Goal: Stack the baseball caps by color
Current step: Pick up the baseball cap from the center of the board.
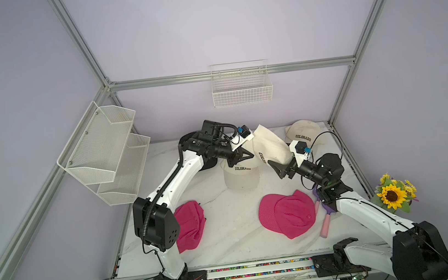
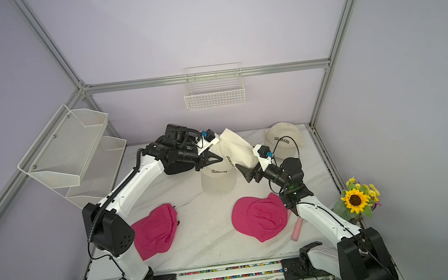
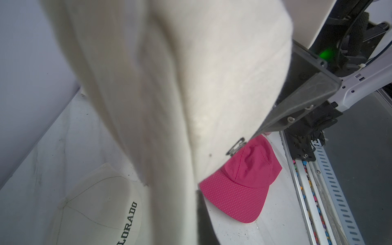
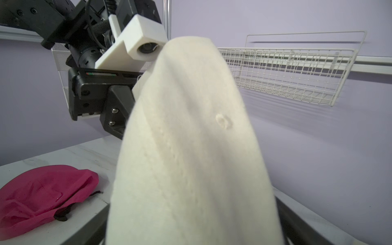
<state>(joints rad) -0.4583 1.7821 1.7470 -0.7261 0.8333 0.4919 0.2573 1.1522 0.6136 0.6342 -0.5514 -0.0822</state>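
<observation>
cream cap (image 1: 270,144) edge seemingly pinched by left hand (image 1: 247,156)

Both top views look down steeply from high in front, taking in the whole table (image 1: 227,232) from far off. Left wrist camera sits close on the hanging cream cap (image 3: 191,84), facing the table; right wrist camera, equally close on it, faces the wire basket (image 4: 286,74) on the back wall.
</observation>
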